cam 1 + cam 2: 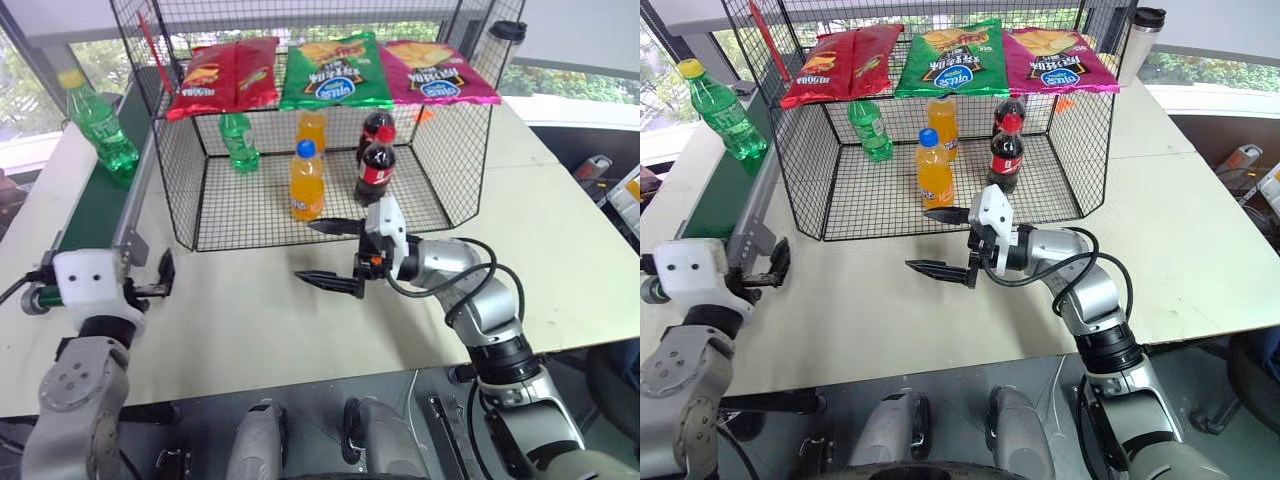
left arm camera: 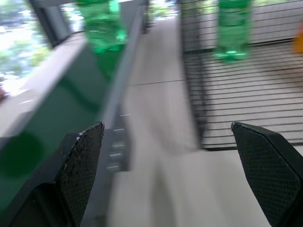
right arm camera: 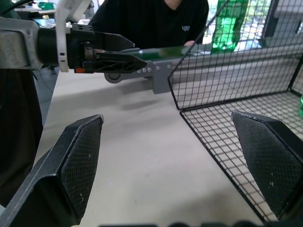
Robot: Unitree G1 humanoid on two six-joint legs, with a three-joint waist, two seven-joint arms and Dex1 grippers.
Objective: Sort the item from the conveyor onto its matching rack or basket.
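standing on the conveyor point(image 1: 95, 215), the green bottle point(image 1: 100, 122) is well beyond the released left end effector point(image 1: 158, 276).

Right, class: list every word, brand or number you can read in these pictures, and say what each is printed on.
No text reads for certain.
Red crisp bag: print upside down, too blurred to read.
Green crisp bag: blue logo, lettering unreadable.
Pink crisp bag: the same logo, unreadable.
Soda bottles' labels, such as the cola bottle: too small.
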